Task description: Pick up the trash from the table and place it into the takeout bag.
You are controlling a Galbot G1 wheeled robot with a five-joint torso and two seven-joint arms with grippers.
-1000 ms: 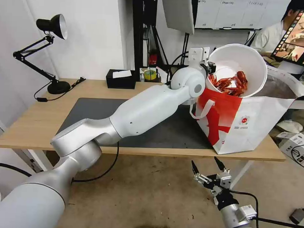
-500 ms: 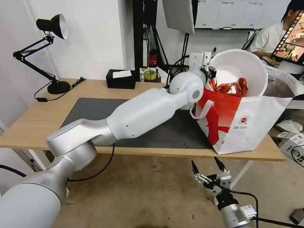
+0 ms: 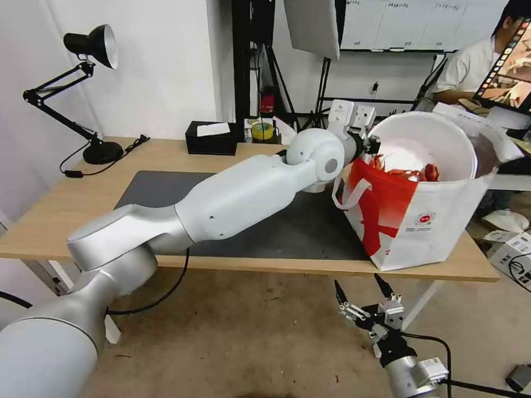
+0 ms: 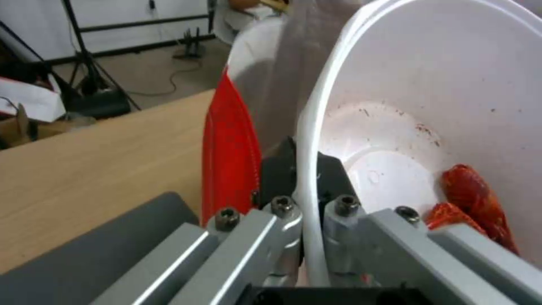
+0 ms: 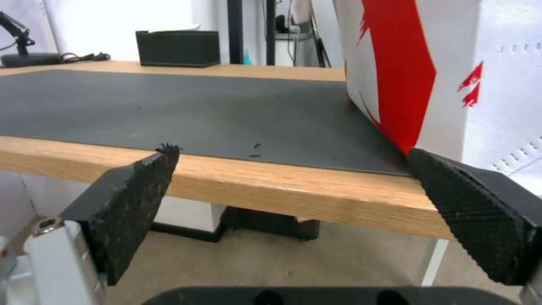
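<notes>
My left gripper [image 3: 367, 145] is shut on the rim of the white round bowl [image 3: 421, 140] of red crayfish shells [image 3: 414, 171]. The bowl is tilted on its side and sunk partway into the mouth of the white-and-red takeout bag [image 3: 418, 219], which stands at the right end of the table [image 3: 56, 215]. In the left wrist view the bowl's rim [image 4: 308, 169] runs between the jaws, with shells [image 4: 474, 203] lying against its wall and the bag's red panel [image 4: 228, 156] beside it. My right gripper [image 3: 364, 295] hangs open below the table's front edge, its fingertips [image 5: 144, 186] wide apart.
A dark grey mat [image 3: 161, 192] covers the table's middle. A black tissue box [image 3: 209, 138] and a yellow-green tape roll [image 3: 262, 131] sit at the back edge, a black desk lamp [image 3: 86, 94] at the far left. A person sits behind the bag at the right.
My left arm has lowered the bowl deeper into the bag, and the shells have slid lower inside it. The bag's far wall now stands up around the bowl. The right gripper has stayed still.
</notes>
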